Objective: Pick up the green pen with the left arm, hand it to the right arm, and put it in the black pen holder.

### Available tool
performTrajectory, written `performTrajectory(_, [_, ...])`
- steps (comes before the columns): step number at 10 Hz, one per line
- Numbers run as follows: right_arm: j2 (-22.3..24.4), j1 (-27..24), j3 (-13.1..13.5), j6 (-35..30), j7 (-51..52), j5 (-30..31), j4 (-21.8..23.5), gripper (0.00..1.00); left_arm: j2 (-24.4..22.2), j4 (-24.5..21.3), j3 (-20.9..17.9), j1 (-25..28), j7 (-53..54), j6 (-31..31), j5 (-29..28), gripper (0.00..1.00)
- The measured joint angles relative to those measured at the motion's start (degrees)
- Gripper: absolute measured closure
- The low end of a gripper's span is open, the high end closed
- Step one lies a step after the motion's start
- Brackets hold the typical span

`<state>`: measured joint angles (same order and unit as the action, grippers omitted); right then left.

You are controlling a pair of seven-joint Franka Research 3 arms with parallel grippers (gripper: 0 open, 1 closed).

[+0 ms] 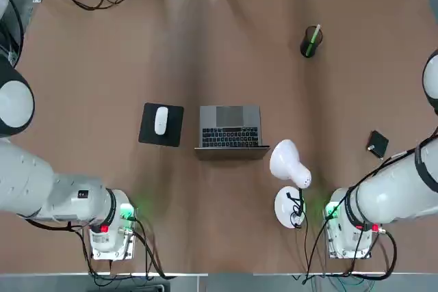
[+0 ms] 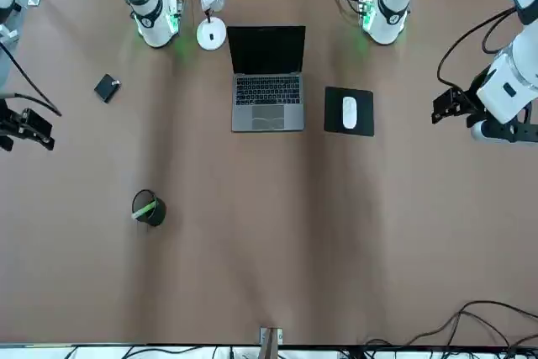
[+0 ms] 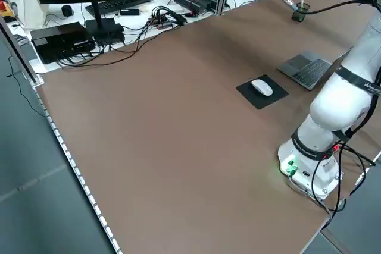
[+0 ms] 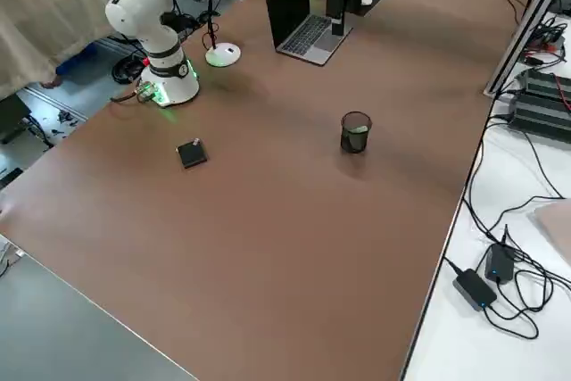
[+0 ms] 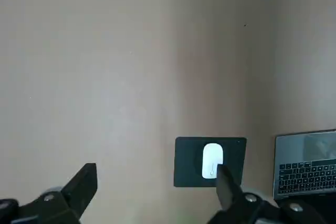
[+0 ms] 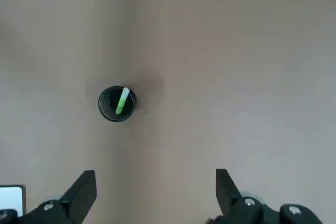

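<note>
Both arms cropped at overhead frame edges; grippers absent from overhead view. Pen's lower part hidden inside cup. Black pen holder [image 1: 311, 42] upright on table's far right, well apart from laptop [image 1: 230, 126]; green pen [image 1: 312, 39] stands tilted inside. Left gripper [image 5: 156, 188] fingers apart, empty, above mouse pad [image 5: 187, 162]. Right gripper [image 6: 156, 192] fingers apart, empty, above bare table near holder.

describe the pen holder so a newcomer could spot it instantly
Start at the open laptop mid-table, then look to the far side, toward the right arm's half. The black pen holder stands alone there, a small dark cup. It alone has the green pen sticking out of it.
</note>
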<state>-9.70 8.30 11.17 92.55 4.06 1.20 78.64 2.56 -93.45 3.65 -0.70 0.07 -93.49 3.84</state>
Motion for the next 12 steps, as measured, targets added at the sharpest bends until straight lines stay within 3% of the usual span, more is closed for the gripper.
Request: performTrajectory(12, [0.00,-0.35,0.23,0.22,-0.23,0.00,0.00,0.00,0.69,1.45,0.06,-0.16,0.00,0.00,0.01,0.00])
